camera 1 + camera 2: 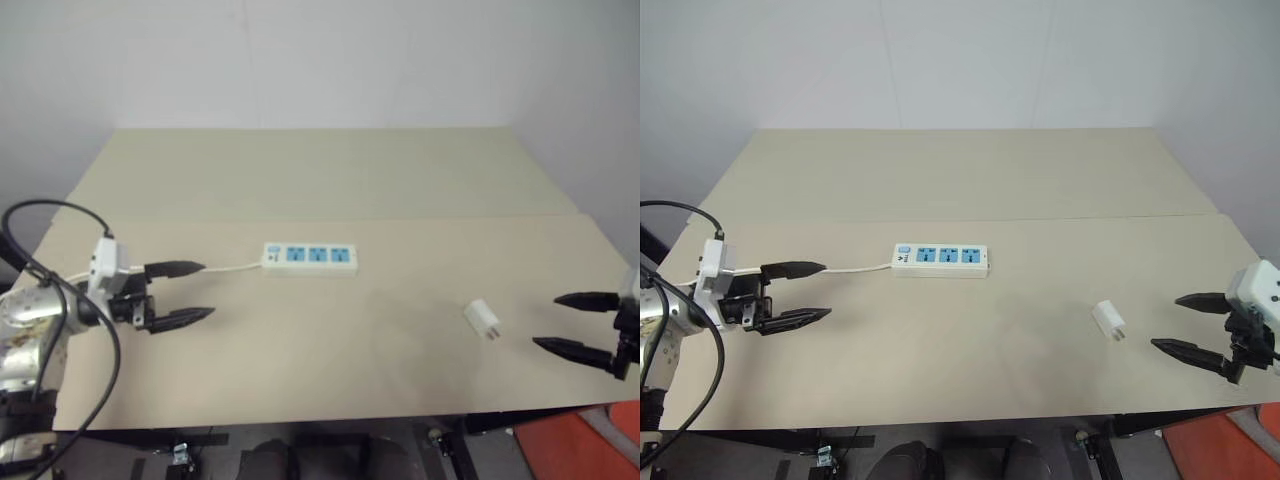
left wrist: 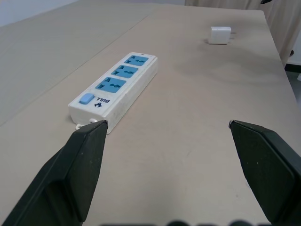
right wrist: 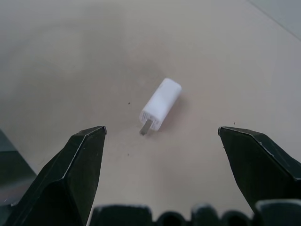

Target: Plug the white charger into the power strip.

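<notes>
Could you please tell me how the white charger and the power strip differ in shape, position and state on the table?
The power strip is a long bar with three blue sockets; the white charger is a small rounded block with short prongs. The power strip lies mid-table near the left gripper; the white charger lies apart from it, near the right gripper. The power strip trails a thin cord; the white charger has none. Both are white, lie flat, and are unheld.

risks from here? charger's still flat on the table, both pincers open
1. The white charger lies on its side, prongs toward the right pincer; a pinch from there may catch the prongs or grip it at a poor angle for insertion.
2. The power strip lies loose on the table; unless the left pincer steadies it, pushing the plug in could slide it.
3. The strip's cord runs close by the left pincer and could snag.
</notes>
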Robot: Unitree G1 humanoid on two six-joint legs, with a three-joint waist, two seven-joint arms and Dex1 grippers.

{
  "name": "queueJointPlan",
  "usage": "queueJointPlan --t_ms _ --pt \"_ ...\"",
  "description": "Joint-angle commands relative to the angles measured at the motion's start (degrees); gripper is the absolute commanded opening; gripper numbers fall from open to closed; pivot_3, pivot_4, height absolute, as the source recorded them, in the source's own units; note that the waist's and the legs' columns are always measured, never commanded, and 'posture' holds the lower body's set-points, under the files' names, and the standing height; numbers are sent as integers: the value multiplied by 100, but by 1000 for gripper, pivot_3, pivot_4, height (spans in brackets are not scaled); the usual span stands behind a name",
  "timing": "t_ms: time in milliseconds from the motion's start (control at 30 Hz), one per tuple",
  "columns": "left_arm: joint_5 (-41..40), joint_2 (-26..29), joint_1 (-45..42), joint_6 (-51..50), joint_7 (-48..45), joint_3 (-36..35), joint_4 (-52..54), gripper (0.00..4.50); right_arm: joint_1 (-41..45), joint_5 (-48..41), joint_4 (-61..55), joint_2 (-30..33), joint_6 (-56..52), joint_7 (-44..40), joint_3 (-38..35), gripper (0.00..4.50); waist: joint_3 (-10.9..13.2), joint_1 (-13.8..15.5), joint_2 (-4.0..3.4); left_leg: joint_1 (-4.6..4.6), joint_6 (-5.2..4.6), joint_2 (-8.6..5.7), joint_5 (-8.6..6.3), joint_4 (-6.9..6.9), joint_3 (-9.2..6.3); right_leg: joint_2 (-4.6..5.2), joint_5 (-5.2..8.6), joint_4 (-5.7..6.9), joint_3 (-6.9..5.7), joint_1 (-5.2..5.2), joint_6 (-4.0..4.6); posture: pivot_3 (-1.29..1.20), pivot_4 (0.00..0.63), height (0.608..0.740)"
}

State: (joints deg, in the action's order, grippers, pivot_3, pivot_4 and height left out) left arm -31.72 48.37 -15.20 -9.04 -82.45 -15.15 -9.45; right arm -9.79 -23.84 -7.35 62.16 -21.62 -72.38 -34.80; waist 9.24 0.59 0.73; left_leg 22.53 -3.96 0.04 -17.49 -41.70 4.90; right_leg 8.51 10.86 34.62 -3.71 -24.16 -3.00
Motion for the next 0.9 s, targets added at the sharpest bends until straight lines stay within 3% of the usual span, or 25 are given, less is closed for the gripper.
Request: queueJointPlan --t_ms 33,267,433,600,767,900 --pt "-125 140 35 -14 27 -239 198 4486 95 -129 -64 -21 -6 12 -8 4500 0 0 0 0 0 0 0 0 0 0 0 0 0 0 0 0 150 740" --pt "-14 116 -203 152 43 -165 -22 4486 181 -148 -162 -102 18 102 43 4500 0 10 0 0 0 -1 0 0 0 0 0 -2 -1 1 0 0 150 740" --pt "574 -111 -794 882 455 63 -756 4486 292 -181 -367 -228 -16 257 121 4500 0 11 0 -1 0 -3 0 0 0 0 -1 1 -1 2 1 0 150 740" --pt "738 -550 -1933 1301 -215 501 -2215 4486 255 -231 -643 -422 -91 483 149 4500 0 32 1 2 0 -12 1 -1 2 0 -1 3 -6 5 -1 0 150 740" --pt "1526 -1026 -3372 2255 -600 1030 -4455 4486 -149 -365 -1207 -549 -337 682 -278 4500 4 47 11 15 -2 -25 1 -4 2 -2 -2 24 -19 2 -3 0 150 740" --pt "2146 -1212 -3985 2933 -739 1378 -5587 4486 -453 -488 -1667 -684 -531 789 -635 4500 6 1 15 25 -7 -25 -2 -4 1 -3 -4 12 -20 -2 -7 0 150 740"
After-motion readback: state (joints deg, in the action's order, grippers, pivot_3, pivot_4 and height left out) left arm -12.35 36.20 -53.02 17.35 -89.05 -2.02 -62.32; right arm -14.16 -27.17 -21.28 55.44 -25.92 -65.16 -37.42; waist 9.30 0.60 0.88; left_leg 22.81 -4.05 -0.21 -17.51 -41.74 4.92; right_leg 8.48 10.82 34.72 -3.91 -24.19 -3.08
